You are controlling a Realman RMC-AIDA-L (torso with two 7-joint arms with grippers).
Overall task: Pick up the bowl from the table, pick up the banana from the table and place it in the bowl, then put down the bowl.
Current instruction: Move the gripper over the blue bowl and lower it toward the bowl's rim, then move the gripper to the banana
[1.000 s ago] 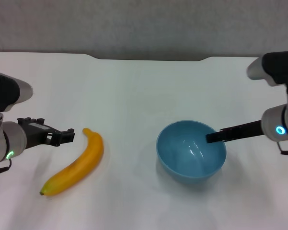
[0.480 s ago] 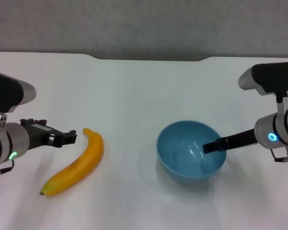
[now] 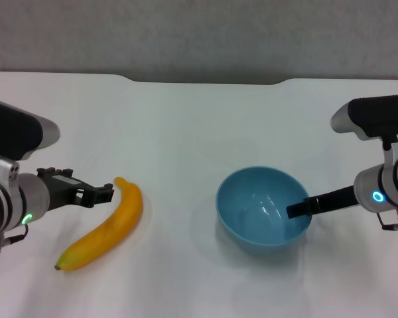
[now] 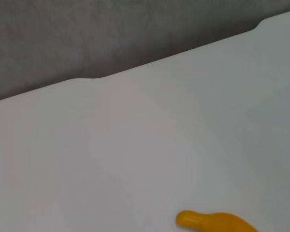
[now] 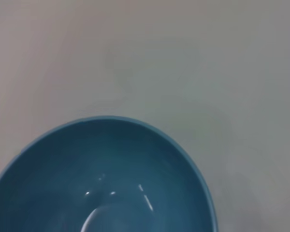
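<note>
Right gripper (image 3: 298,211), centre-right of frame, reaches over the bowl (image 3: 255,222) rim; finger state unclear. Left gripper (image 3: 105,193), at left, just beside the banana (image 3: 106,228) stem; finger state unclear.

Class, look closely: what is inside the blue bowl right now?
No food: the bowl holds only the dark tip of the right gripper, reaching over its right rim. The patch of inner wall behind that tip is hidden. The banana lies on the table.

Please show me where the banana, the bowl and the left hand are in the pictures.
banana (image 3: 109,227): head view, middle of its yellow body.
bowl (image 3: 255,205): head view, glossy inside.
left hand (image 3: 106,193): head view, fingertips beside the banana's stem end.
</note>
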